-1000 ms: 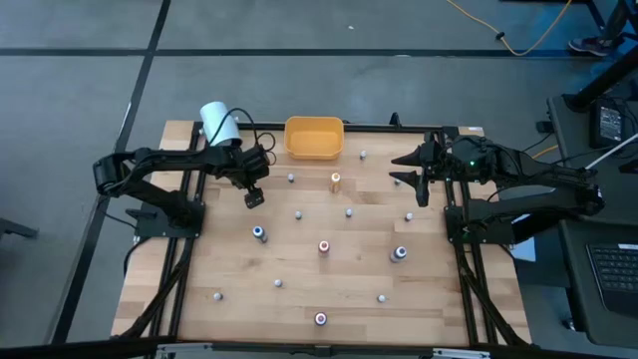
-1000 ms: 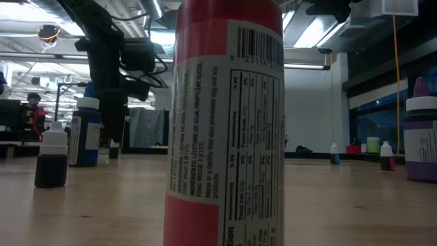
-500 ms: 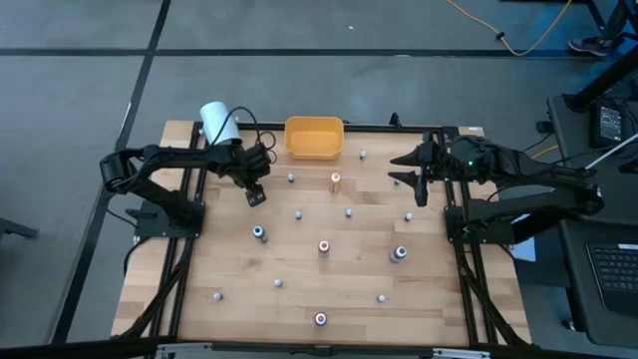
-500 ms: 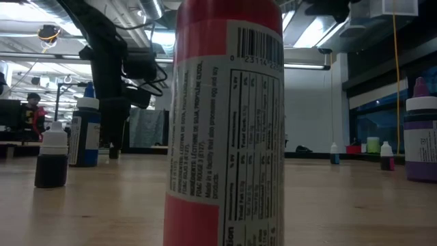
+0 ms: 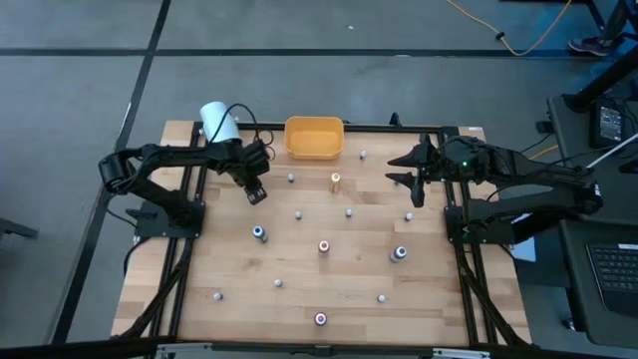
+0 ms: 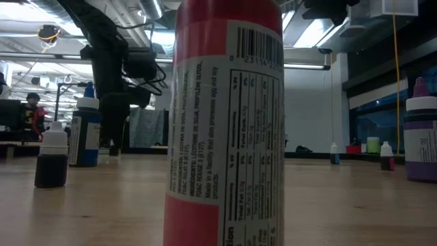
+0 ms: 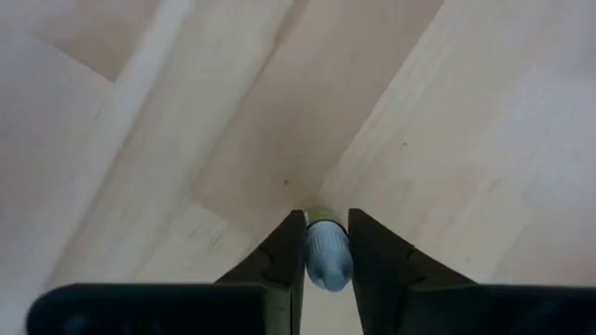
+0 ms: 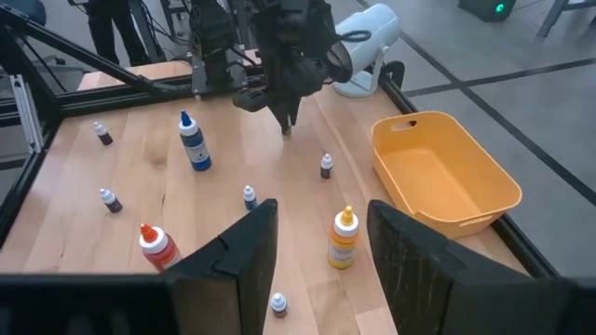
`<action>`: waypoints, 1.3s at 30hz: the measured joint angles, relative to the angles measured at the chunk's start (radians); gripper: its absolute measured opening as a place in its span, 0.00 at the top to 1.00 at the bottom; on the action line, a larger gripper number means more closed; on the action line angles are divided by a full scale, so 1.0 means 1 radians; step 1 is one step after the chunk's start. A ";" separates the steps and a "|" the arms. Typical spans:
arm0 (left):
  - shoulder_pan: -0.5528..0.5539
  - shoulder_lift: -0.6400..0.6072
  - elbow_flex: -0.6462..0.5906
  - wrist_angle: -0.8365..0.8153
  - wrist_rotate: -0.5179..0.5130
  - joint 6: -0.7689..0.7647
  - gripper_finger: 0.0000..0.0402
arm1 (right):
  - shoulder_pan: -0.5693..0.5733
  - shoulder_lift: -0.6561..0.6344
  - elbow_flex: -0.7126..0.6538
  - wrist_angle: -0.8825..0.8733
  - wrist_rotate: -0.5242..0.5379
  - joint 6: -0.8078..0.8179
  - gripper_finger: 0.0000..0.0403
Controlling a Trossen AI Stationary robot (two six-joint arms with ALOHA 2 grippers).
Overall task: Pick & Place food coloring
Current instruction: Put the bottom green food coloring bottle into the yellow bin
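Small food coloring bottles stand scattered upright on the wooden table (image 5: 229,279), among them a blue-capped one (image 5: 258,233), a red-capped one (image 5: 324,246) and an orange one (image 5: 335,180). My left gripper (image 5: 256,194) points down at the table's far left and is shut on a tiny bottle with a pale blue cap (image 7: 327,259). It also shows in the right wrist view, my left gripper (image 8: 287,126) low over the wood. My right gripper (image 8: 321,233) hovers open at the far right, my right gripper (image 5: 414,182) with nothing between its fingers. My left gripper pinches the tiny bottle between its two fingers (image 7: 287,249), one on each side of the body just under the pale blue cap (image 7: 327,265). The fingers come from above, pointing down. The bottle stands upright between them, down at table level.
A yellow-orange bin (image 5: 314,138) sits at the far edge, a white cylinder (image 5: 219,122) at the far left corner. A red bottle (image 6: 225,123) stands right before the low camera. Black frame rails (image 5: 189,259) run along both sides. People (image 6: 31,113) stand in the room beyond.
My left gripper has shut on the tiny bottle at the table's far left from wide open. The bottle stays where it stood. My right gripper has kept still.
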 joint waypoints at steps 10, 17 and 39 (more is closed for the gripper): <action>0.001 -0.058 0.371 -0.222 0.001 0.088 0.85 | 0.000 0.000 0.000 -0.006 0.000 0.000 0.58; 0.030 -0.063 0.675 -0.340 0.001 0.174 0.85 | 0.000 0.000 0.000 -0.006 0.000 0.004 0.58; 0.138 0.469 1.236 -0.425 0.028 0.302 0.85 | 0.000 0.000 0.000 -0.006 0.001 -0.027 0.58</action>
